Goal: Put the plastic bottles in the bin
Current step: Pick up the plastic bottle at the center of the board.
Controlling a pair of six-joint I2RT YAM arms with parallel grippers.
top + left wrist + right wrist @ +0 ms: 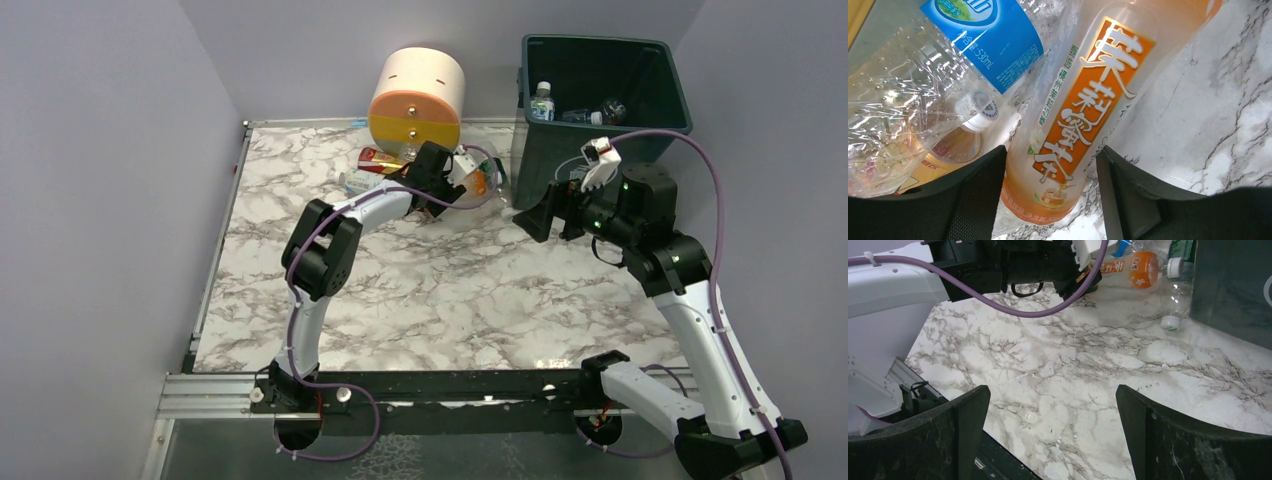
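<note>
**A:** Marble worktop (450, 300) here. Any labels readable?

**B:** Yeah, the blue-label bottle (993, 45) says "530mL". The orange tea bottle (1088, 100), Chinese script, lies flat, cap toward the bin (540, 180), pinched by the left claw (1050, 155). The right claw (1053, 400) is spread wide.

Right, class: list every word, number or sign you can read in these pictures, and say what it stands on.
"茉莉蜜茶": orange label of the tea bottle.
"530mL": blue label of the water bottle.
Small green print on the tea bottle: too small to read.
Logo on the water bottle: cut off by the frame.
Labels in the top view: too blurred to read.
</note>
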